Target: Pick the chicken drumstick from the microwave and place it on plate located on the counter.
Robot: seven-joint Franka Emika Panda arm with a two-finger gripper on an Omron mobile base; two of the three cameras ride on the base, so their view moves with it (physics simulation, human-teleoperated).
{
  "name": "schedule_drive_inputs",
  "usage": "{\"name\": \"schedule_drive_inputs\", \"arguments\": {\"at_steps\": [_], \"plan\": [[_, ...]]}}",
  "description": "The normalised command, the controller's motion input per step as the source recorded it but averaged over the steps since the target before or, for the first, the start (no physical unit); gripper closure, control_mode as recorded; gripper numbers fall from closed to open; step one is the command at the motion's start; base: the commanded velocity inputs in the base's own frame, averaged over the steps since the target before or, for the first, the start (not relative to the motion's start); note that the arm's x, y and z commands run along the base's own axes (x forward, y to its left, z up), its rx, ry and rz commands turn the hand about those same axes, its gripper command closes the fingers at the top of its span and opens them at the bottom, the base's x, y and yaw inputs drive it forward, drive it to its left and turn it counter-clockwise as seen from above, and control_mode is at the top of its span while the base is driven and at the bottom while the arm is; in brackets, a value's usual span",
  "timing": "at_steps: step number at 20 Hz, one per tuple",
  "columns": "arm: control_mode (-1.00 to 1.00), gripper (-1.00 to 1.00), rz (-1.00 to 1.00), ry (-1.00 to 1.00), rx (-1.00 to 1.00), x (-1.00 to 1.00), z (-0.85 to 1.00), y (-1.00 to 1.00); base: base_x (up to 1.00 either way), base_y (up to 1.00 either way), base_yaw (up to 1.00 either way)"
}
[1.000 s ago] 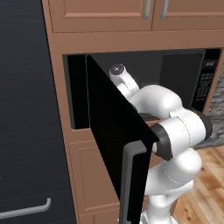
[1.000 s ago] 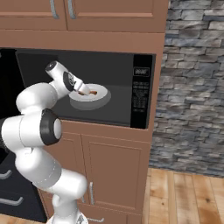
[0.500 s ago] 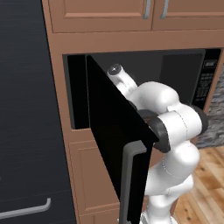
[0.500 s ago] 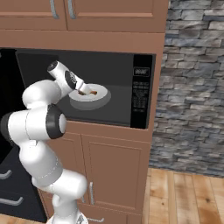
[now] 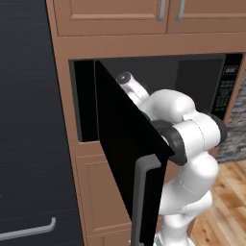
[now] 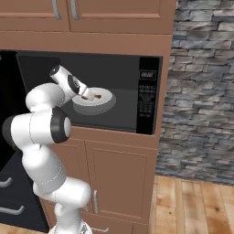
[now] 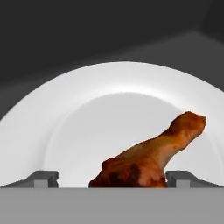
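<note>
The microwave [image 6: 147,96] stands open, its black door [image 5: 120,144] swung out to the left. Inside it a white dish [image 6: 104,97] holds the reddish-brown chicken drumstick [image 6: 94,96]. My arm reaches into the cavity, and the gripper [image 6: 86,95] is at the dish's left edge. In the hand view the drumstick [image 7: 148,157] lies on the dish [image 7: 65,113], thick end toward me. My gripper [image 7: 111,179] is open, one fingertip [image 7: 43,177] on each side of that thick end, not pressing it. The plate and the counter are out of view.
The door's grey bar handle [image 5: 141,202] juts toward the base, close to my elbow. A tall black fridge [image 5: 29,144] stands on the left. Wooden cabinets [image 6: 114,169] sit below the microwave, with a stone wall [image 6: 201,91] on the right.
My elbow has swung a little while the hand stayed at the dish. The fingers are still wide open around the drumstick.
</note>
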Motion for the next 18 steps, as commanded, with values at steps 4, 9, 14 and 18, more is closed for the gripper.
{"name": "schedule_drive_inputs", "arguments": {"at_steps": [4, 9, 14, 18], "plan": [[-1.0, 1.0, 0.0, 0.0, 0.0, 0.01, -0.03, 0.0, 0.0, 0.0, 0.0], [-1.0, 1.0, 0.0, 0.0, 0.0, 0.0, 0.0, 0.0, 0.0, 0.0, 0.0], [-1.0, 1.0, 0.0, 0.0, 0.0, -0.03, 0.0, -0.05, 0.0, 0.0, 0.0], [-1.0, 1.0, 0.07, 0.0, 0.0, -0.47, 0.03, -0.36, 0.0, 0.0, 0.0]]}}
